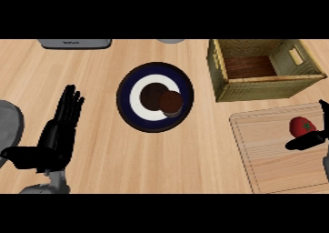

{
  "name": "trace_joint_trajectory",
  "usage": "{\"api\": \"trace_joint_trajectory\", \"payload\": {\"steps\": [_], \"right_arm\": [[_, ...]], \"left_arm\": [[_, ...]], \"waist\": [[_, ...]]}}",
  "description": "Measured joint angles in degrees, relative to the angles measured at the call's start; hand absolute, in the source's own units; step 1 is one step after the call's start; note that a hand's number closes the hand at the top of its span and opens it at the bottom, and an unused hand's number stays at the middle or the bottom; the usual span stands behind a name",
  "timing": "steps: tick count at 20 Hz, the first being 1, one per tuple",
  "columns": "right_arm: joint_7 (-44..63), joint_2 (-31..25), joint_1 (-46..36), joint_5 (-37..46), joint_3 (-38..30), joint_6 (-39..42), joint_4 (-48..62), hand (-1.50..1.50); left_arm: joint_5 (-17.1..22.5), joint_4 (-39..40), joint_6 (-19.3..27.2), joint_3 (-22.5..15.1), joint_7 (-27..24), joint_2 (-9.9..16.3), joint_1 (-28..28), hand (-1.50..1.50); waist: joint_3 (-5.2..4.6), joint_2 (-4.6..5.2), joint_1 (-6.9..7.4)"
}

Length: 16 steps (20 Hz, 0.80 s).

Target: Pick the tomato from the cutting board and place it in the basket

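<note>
Right hand (323, 136), at the right edge of the head view: thumb and one finger spread apart, the thumb lying just below the tomato (301, 126) and the finger rising beside it at the right; whether either touches the fruit cannot be told, and most of the palm is cut off by the edge. The tomato, red with a small green top, lies on the cutting board (274, 154), near the board's upper right part. The cutting board, pale wood with a grooved border, fills the lower right of the counter (93, 136). Just above the board stands the basket (261, 68), a woven box with an open top and a brown floor, nothing visible inside it. Left of the basket, in the middle of the counter, a dark blue plate (130, 98) with a white ring carries a brown round item (171, 102). Left hand (60, 127), at the lower left: fingers straight and pointing up, thumb out to the side, resting open and holding nothing. A grey dish (6, 132) shows partly at the left edge. Two grey objects are cut off by the top edge.
</note>
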Motion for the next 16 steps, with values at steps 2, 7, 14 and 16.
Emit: {"api": "trace_joint_trajectory", "payload": {"steps": [2, 7, 14, 16], "right_arm": [[-0.6, 0.9, -0.1, 0.9, 0.1, -0.7, 0.7, -1.5], [-2.8, 1.3, -0.2, 1.6, -1.3, -1.3, 3.2, -1.5], [-6.4, 2.2, -1.4, 3.0, -2.6, -4.7, 9.1, -1.5], [-7.2, 1.7, -2.1, 2.8, -2.9, -3.8, 10.1, 1.5]], "left_arm": [[-0.3, 1.4, -0.2, 0.2, -1.1, -0.6, -0.4, 0.0], [-0.3, 2.0, -1.1, 1.2, -0.6, -0.9, -1.5, 0.0], [-0.9, -0.6, -1.8, 1.4, 0.5, -1.1, 0.4, 0.0], [-1.2, 0.0, -1.8, 1.2, -0.1, -1.7, 0.7, 0.0]], "waist": [[-0.01, 0.0, -0.01], [-0.01, 0.0, 0.01], [-0.01, 0.0, 0.09], [-0.01, 0.0, 0.08]]}}
